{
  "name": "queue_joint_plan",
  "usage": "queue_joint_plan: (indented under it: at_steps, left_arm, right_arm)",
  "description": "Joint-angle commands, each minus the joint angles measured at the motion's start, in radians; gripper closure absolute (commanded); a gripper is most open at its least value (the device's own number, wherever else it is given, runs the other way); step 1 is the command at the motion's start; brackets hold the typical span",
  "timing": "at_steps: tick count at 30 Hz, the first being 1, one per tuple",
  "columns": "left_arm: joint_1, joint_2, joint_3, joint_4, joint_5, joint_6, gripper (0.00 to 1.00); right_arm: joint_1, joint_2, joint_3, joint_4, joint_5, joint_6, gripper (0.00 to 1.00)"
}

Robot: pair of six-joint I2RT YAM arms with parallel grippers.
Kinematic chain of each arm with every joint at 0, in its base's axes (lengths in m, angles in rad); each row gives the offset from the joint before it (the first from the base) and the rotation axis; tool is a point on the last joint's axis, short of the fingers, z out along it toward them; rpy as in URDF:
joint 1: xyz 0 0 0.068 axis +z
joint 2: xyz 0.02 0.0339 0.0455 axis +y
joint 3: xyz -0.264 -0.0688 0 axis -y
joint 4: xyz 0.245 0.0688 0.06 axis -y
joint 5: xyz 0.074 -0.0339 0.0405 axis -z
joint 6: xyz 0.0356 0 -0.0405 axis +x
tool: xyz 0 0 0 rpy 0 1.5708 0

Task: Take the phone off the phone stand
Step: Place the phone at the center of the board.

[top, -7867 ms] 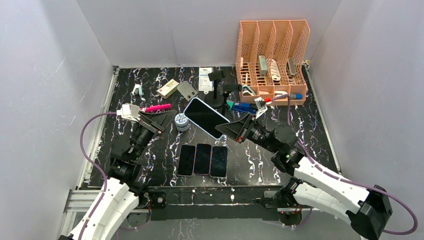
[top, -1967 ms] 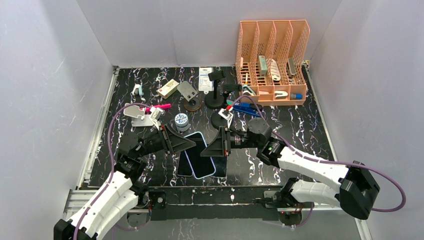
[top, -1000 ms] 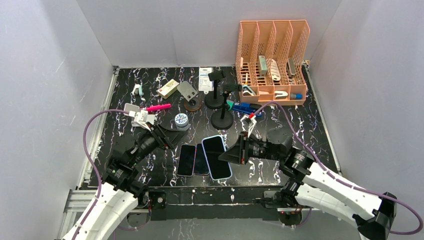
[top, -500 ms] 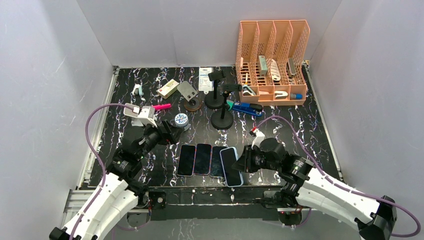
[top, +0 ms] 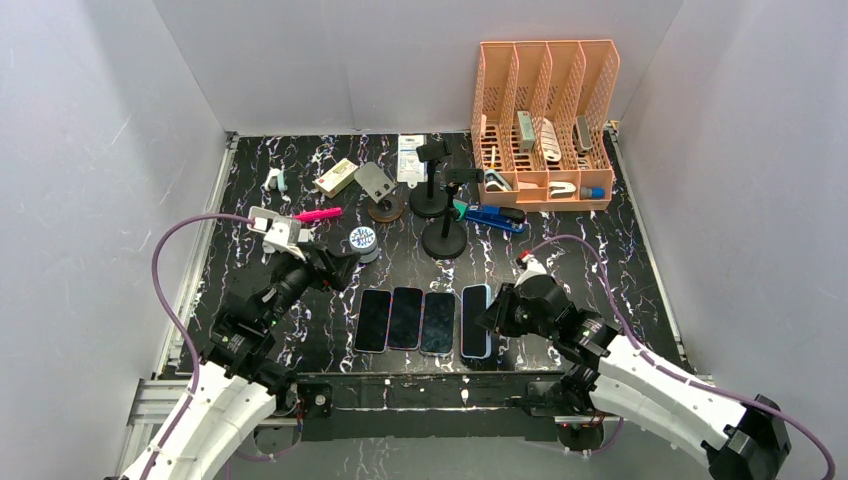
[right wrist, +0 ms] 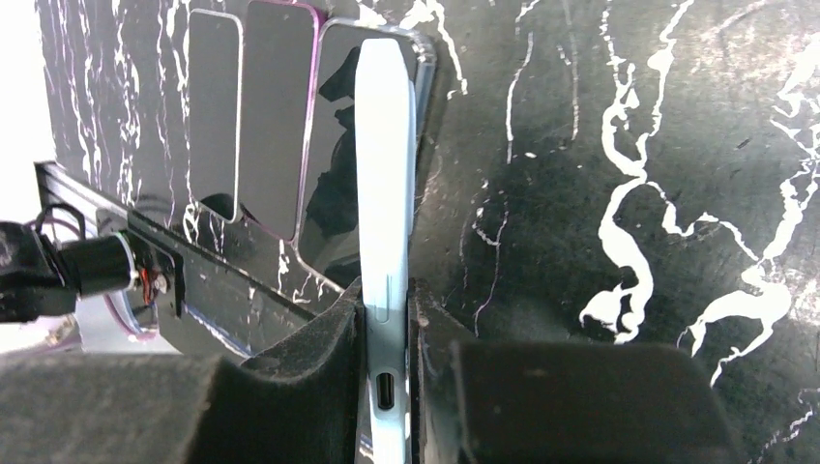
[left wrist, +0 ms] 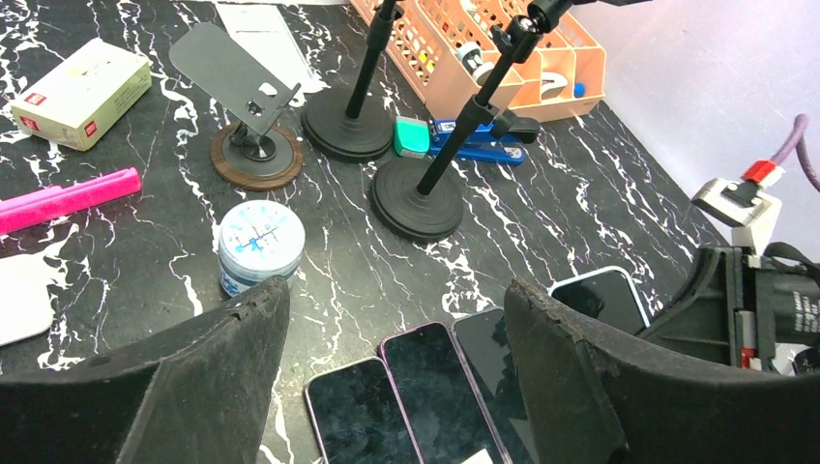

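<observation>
My right gripper (top: 497, 317) is shut on a phone with a pale blue rim (top: 476, 321), low at the right end of a row of three dark phones (top: 406, 317). The right wrist view shows that phone (right wrist: 386, 184) edge-on between the fingers (right wrist: 319, 343) of the right gripper (right wrist: 387, 302). I cannot tell whether it touches the table. The black pole phone stand (top: 445, 237) stands bare behind the row. My left gripper (top: 338, 268) hangs open left of the row, holding nothing. Between the left gripper's (left wrist: 396, 295) fingers I see the phones (left wrist: 447, 387).
A second black stand (top: 430, 185), a tilted plate stand (top: 378, 190), a round tin (top: 362, 239), a pink pen (top: 318, 214), a small box (top: 336, 176) and a blue stapler (top: 495, 217) lie behind. An orange file rack (top: 545, 95) fills the back right.
The right gripper has carried the blue-rimmed phone right and down to the right end of the row. The left gripper has drawn back a little to the left, still open.
</observation>
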Motion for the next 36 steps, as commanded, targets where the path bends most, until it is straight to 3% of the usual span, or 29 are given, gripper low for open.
queue_joint_plan:
  at_steps: [1,5,15,21,36]
  left_arm:
    - [-0.001,0.010,-0.009,0.013,0.027,0.028,0.21]
    - [-0.001,0.030,-0.006,0.012,0.047,0.027,0.21]
    - [-0.001,0.076,0.001,0.012,0.065,0.029,0.21]
    - [-0.001,0.113,0.007,0.009,0.083,0.019,0.21]
    - [-0.001,0.113,0.011,-0.003,0.055,0.014,0.20]
  right_arm:
    - [-0.082,0.035,-0.043,0.186,-0.115,0.063,0.99]
    - [-0.151,0.072,-0.080,0.285,-0.218,0.085,0.99]
    - [-0.248,0.137,-0.097,0.318,-0.313,0.039,0.99]
    - [-0.324,0.211,-0.121,0.403,-0.444,0.029,0.99]
    - [-0.383,0.211,-0.115,0.299,-0.434,-0.049,0.99]
